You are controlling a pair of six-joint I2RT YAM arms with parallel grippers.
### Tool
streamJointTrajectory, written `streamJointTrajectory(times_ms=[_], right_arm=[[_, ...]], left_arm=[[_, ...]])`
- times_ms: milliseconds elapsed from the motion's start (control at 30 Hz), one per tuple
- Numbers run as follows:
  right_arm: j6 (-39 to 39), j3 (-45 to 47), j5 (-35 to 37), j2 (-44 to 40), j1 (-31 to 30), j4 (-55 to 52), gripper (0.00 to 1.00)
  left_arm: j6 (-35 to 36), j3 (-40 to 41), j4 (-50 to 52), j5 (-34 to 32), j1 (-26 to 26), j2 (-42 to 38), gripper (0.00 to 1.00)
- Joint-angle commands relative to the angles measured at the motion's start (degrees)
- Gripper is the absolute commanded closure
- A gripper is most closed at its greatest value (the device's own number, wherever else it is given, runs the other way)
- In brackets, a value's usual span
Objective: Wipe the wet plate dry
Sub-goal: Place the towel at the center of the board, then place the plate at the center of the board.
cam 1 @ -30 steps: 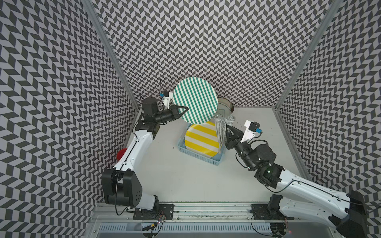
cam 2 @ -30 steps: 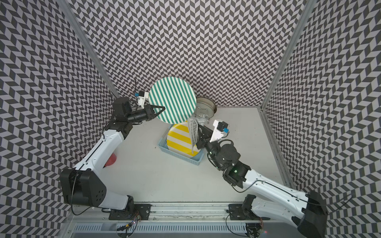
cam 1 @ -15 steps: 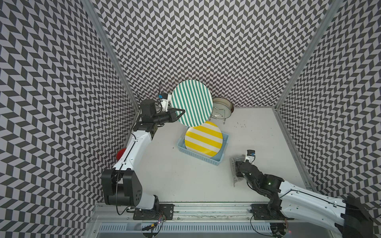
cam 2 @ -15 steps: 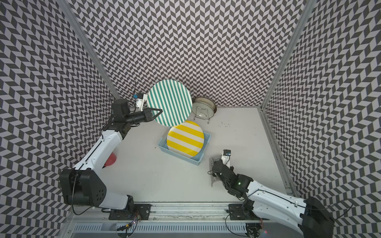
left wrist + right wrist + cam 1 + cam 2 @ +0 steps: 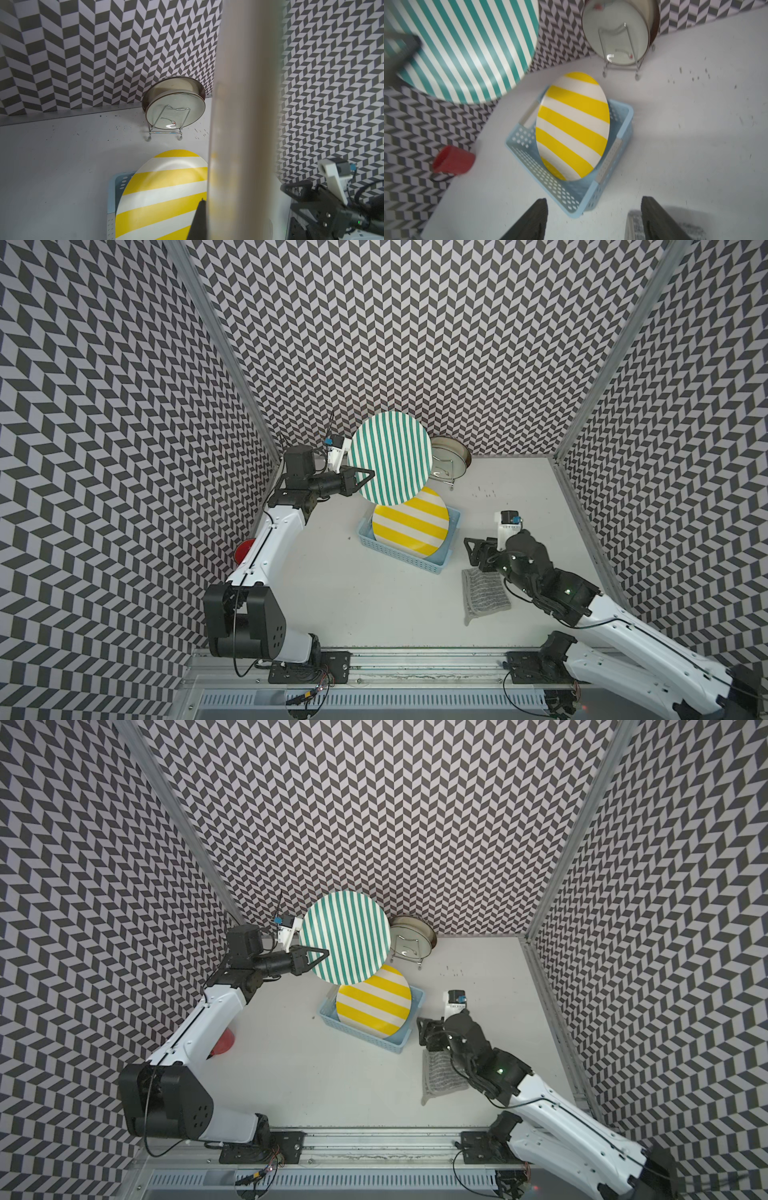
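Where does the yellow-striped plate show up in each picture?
Top view: yellow-striped plate near centre, leaning in the blue basket.
Top view: the plate likewise near centre.
Left wrist: the plate beside the blurred green-striped plate.
Right wrist: mid-picture, in the basket.
Shared landmark: the wire rack behind it, by the back wall.

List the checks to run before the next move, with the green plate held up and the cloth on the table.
1. Left hand shut on green plate rim: ok.
2. Right hand open, nothing between its fingers: ok.
3. Cloth lying on table, unheld: ok.
4. Green plate dry: cannot tell.
5. Free slot in rack: cannot tell; another plate stands in it.
6. Yellow plate leaning in basket: ok.
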State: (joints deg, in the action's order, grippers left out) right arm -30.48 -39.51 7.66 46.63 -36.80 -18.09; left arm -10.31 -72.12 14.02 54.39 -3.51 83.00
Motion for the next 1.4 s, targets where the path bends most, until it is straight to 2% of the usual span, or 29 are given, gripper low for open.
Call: streamJointTrajectory(times_ms=[0, 67, 200, 433, 600, 700, 833, 900, 933, 1000, 1033, 1067, 1100, 1133, 1167, 1233, 1300, 1367], right_arm=[[5.0, -1.5, -24.9, 0.2, 8.8, 9.8, 0.27], [4.3, -2.6, -31.9, 1.3, 11.4, 13.5, 0.28], [3.6, -4.8, -39.5, 5.2, 14.1, 18.1, 0.28], [4.2, -5.0, -44.0, 8.7, 16.3, 23.1, 0.29], [2.7, -4.1, -48.7, 10.2, 16.3, 28.4, 0.33], [2.4, -4.1, -50.8, 11.0, 16.4, 30.1, 0.43], [2.2, -4.5, -50.9, 11.5, 16.6, 31.0, 0.69], [1.1, -4.1, -50.4, 11.6, 17.2, 32.4, 0.88], [0.3, -3.8, -49.9, 11.4, 17.6, 33.2, 0.98], [-1.8, -3.3, -49.0, 11.1, 18.7, 35.0, 1.00], [-2.8, -3.1, -48.6, 10.7, 19.3, 35.9, 1.00], [-3.6, -3.1, -48.1, 10.4, 20.2, 36.5, 1.00], [-4.1, -3.1, -46.9, 10.0, 21.1, 36.5, 1.00], [-4.4, -3.4, -46.0, 9.7, 22.3, 36.2, 1.00], [-4.9, -3.7, -44.6, 9.3, 23.6, 35.8, 1.00], [-7.3, -4.0, -41.9, 8.1, 28.1, 35.5, 1.00], [-10.5, -3.6, -38.2, 6.9, 32.3, 35.3, 1.00], [-14.1, -2.4, -34.2, 5.7, 36.9, 35.0, 1.00]], left_arm=[[7.5, 0.1, 3.1, 10.0, -0.6, -1.7, 1.00], [10.4, 0.0, 6.4, 14.3, -1.2, -1.4, 1.00], [16.8, 0.6, 13.4, 19.8, -2.4, -1.5, 1.00], [29.5, -0.5, 26.8, 23.4, -4.8, -1.4, 1.00], [32.9, -1.0, 30.9, 23.9, -7.0, -1.4, 1.00], [34.2, -1.5, 32.3, 24.0, -8.0, -1.2, 1.00], [34.2, -2.4, 32.6, 24.1, -8.5, -0.8, 1.00], [34.3, -3.2, 32.8, 23.5, -8.4, -0.7, 0.98], [34.4, -3.6, 32.8, 22.8, -8.4, -0.7, 0.93], [34.3, -4.6, 32.3, 20.4, -8.4, -1.0, 0.82], [33.4, -5.2, 30.9, 18.1, -8.4, -1.2, 0.71], [31.6, -5.5, 29.0, 15.3, -8.3, -1.6, 0.57], [30.0, -5.7, 27.2, 12.3, -8.1, -2.0, 0.37], [28.4, -5.6, 24.8, 9.4, -7.8, -2.7, 0.07], [25.9, -5.1, 22.1, 4.4, -7.6, -3.6, 0.01], [21.4, -3.8, 15.3, -7.8, -6.9, -5.7, 0.00], [18.1, -3.0, 11.4, -15.2, -4.8, -7.0, 0.00], [12.9, -2.3, 8.1, -18.0, -0.8, -7.4, 0.00]])
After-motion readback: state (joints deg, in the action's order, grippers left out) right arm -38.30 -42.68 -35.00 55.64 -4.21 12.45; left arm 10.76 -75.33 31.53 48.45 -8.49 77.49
